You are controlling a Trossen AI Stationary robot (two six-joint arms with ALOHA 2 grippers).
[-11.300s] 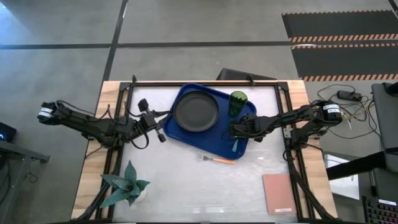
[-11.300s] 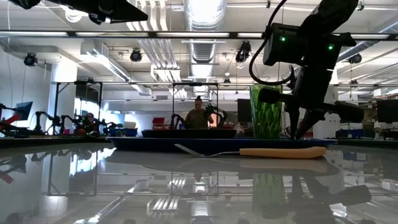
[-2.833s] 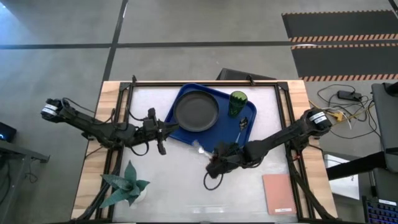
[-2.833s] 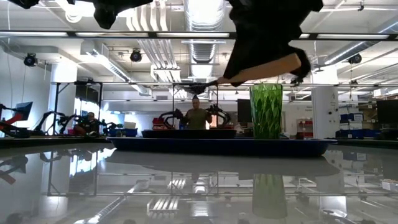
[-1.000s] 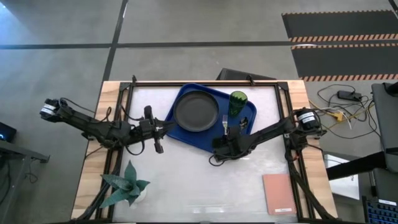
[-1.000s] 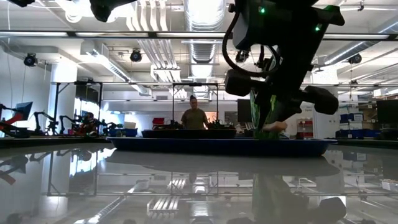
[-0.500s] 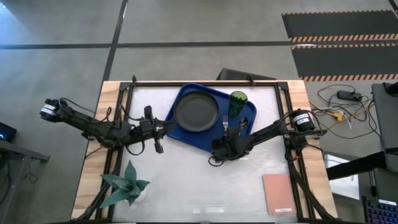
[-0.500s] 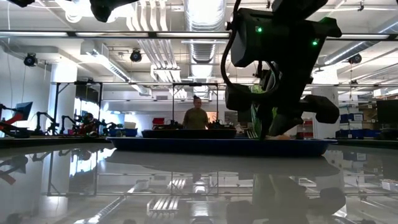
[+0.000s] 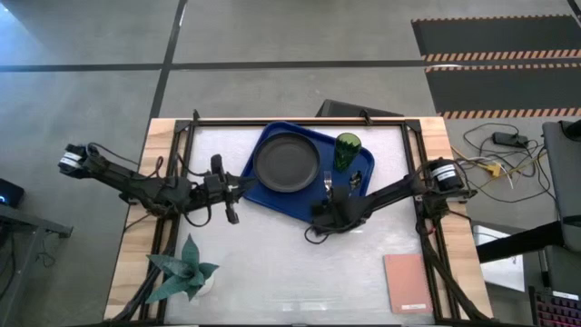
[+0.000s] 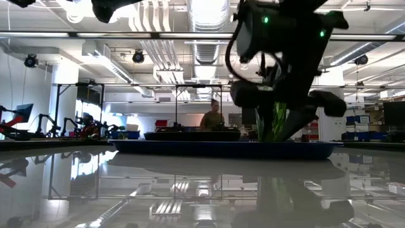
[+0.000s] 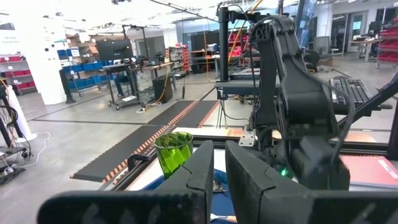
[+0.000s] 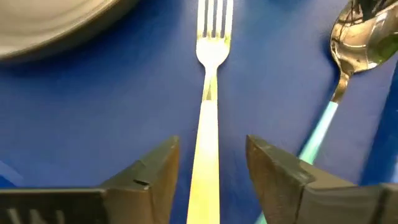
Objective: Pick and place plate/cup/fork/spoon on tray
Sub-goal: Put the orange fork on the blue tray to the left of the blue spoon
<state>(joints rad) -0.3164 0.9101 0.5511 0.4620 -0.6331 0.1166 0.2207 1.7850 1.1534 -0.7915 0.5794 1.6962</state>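
Observation:
The blue tray lies at the table's far middle. On it sit the dark plate, the green cup, the spoon and the fork. In the right wrist view the fork lies flat on the tray between the plate and the spoon. My right gripper is open, its fingers on either side of the fork's handle with a gap to it. My left gripper waits shut, level, above the table by the tray's left edge.
A pale teal spiky plant stands at the near left. A pink pad lies at the near right. Dark frame rails run along the table's sides. A person stands in the room behind the table.
My right gripper has opened and let go of the fork. The fork now lies flat on the tray between the plate and the spoon, tines pointing toward the far edge. The gripper has kept its place over the handle.

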